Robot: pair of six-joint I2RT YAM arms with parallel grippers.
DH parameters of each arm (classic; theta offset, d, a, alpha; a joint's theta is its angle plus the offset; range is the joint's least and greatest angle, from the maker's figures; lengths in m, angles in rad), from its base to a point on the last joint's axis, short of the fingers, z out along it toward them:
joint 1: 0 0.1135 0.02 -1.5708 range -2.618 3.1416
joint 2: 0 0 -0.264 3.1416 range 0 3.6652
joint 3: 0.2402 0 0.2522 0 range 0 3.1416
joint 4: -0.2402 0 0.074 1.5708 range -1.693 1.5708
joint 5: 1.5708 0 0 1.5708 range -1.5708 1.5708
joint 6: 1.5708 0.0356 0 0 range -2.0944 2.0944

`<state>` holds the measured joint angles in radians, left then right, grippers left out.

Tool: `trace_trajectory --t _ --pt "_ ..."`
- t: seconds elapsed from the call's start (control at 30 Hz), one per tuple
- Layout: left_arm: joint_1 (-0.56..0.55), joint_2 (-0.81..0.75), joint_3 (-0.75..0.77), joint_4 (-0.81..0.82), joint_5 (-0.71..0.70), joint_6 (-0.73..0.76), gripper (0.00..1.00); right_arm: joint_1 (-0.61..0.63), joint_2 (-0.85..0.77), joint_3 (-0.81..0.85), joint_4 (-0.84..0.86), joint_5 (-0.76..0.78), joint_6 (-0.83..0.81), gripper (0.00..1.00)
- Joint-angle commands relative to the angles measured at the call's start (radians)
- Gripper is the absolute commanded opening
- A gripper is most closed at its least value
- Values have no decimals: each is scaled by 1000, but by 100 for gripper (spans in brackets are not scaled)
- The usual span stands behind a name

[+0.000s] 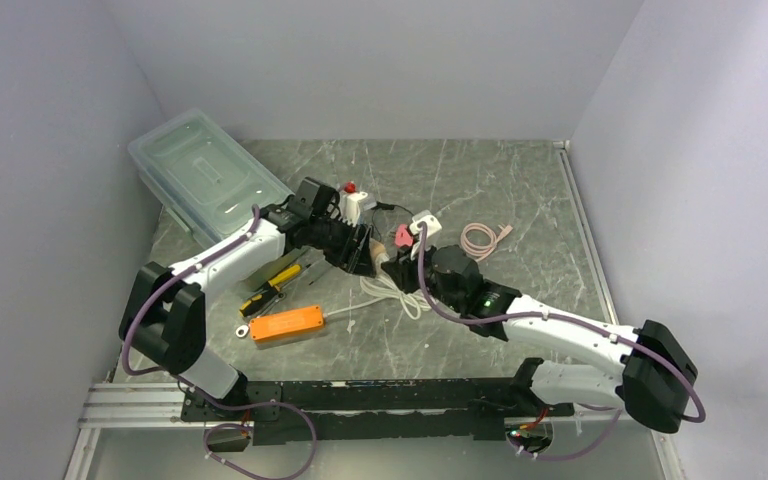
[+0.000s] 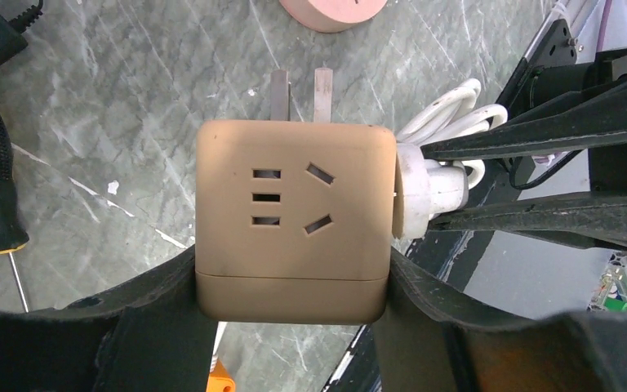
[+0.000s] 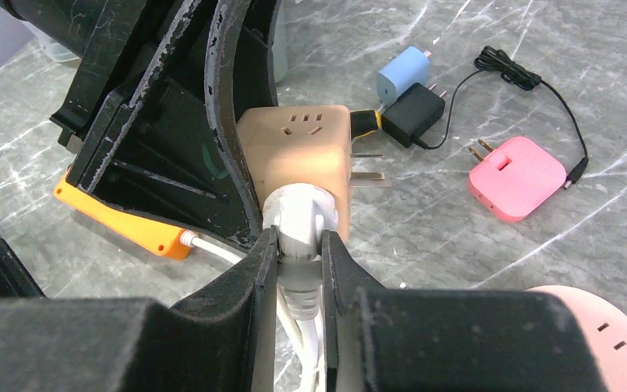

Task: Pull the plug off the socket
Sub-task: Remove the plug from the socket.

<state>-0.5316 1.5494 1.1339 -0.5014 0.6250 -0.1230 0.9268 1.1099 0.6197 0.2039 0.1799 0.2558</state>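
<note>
Plug [image 3: 297, 211]: one, white, squeezed in right pincer [image 3: 299, 249].
Socket [image 2: 294, 204]: one, left pincer [image 2: 292, 282] holds it; plug at its 3 o'clock.

socket cube [image 2: 294, 220]: tan plastic, matt, smooth | prongs [image 2: 323, 91]: bare metal, dull sheen | plug [image 3: 300, 214]: white plastic, slight gloss | right fingers [image 3: 212, 314]: blk, matt, scuffed edges | table [image 1: 520, 190]: grey marbled surf, smooth
</note>
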Motion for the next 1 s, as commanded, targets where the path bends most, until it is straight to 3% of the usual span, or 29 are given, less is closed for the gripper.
trace_trajectory --t 0.0,0.27,0.43,0.53,0.67,0.77,0.97 --pt "51 -20 8 -13 -256 66 0 -6 -57 0 -5 0 3 0" --pt "120 39 40 -61 -364 20 0 331 -2 87 -6 306 -44 0" --pt "122 33 38 -66 -412 29 0 405 22 120 -15 372 -34 0" --pt "122 11 27 -38 -353 48 0 358 -1 92 -6 344 -24 0" --pt "118 -27 12 -7 -272 80 0 114 -68 8 18 112 28 0" --pt "110 -43 3 0 -260 91 0 -4 -88 -19 16 -3 33 0" --pt "110 -42 6 6 -232 78 0 -20 -105 -4 -1 -25 28 0"
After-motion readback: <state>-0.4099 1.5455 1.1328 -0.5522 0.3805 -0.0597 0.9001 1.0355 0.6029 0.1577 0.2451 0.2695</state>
